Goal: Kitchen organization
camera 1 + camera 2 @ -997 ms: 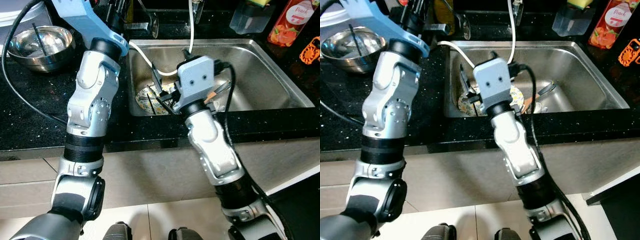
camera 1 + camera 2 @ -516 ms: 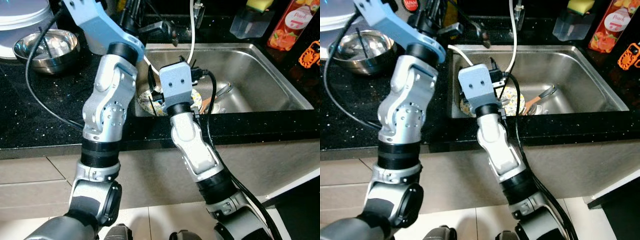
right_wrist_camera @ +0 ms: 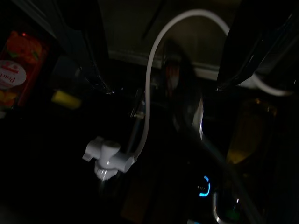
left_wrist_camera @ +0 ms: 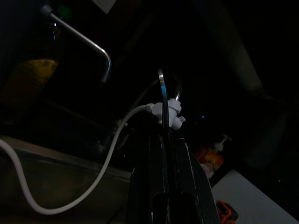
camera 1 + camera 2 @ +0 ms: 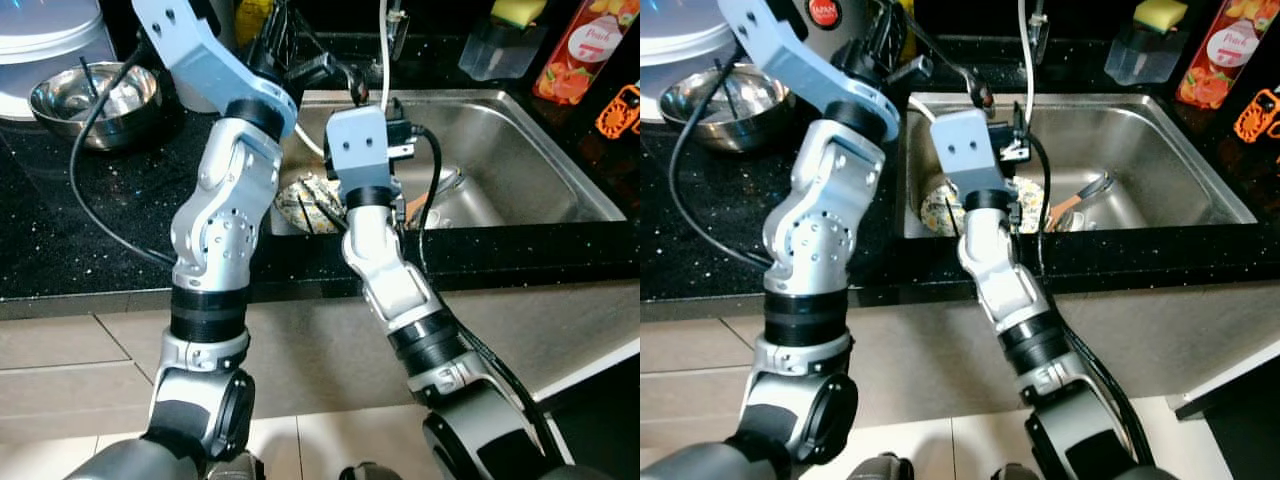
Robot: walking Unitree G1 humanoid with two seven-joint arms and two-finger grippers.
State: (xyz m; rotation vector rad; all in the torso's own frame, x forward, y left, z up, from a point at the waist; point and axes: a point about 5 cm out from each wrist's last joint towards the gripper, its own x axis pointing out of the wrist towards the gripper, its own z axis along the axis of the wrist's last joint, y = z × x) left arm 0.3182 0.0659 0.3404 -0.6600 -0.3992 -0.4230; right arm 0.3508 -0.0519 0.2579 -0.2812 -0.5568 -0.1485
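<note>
A patterned plate (image 5: pixel 298 196) lies in the steel sink (image 5: pixel 520 150) with dark sticks across it. Beside it is an orange-handled utensil (image 5: pixel 1078 201). My left gripper (image 5: pixel 352 92) reaches over the sink's back left corner, close to the tap and its white hose (image 5: pixel 383 60). In the left wrist view its fingers (image 4: pixel 184 186) lie together holding a spoon or ladle by its thin handle, pointing at the white hose fitting (image 4: pixel 166 109). My right gripper (image 5: pixel 1018 125) is raised above the plate and turned toward the back of the sink. The dark right wrist view shows the hose fitting (image 3: pixel 107 158).
A steel bowl (image 5: pixel 100 95) with a stick in it sits on the black counter at the left, beside white dishes (image 5: pixel 40 30). A sponge box (image 5: pixel 500 40), a peach bottle (image 5: pixel 580 45) and an orange item (image 5: pixel 622 105) stand at the back right.
The right wrist has turned toward the tap. The left arm has reached further right over the sink corner. The camera has also shifted.
</note>
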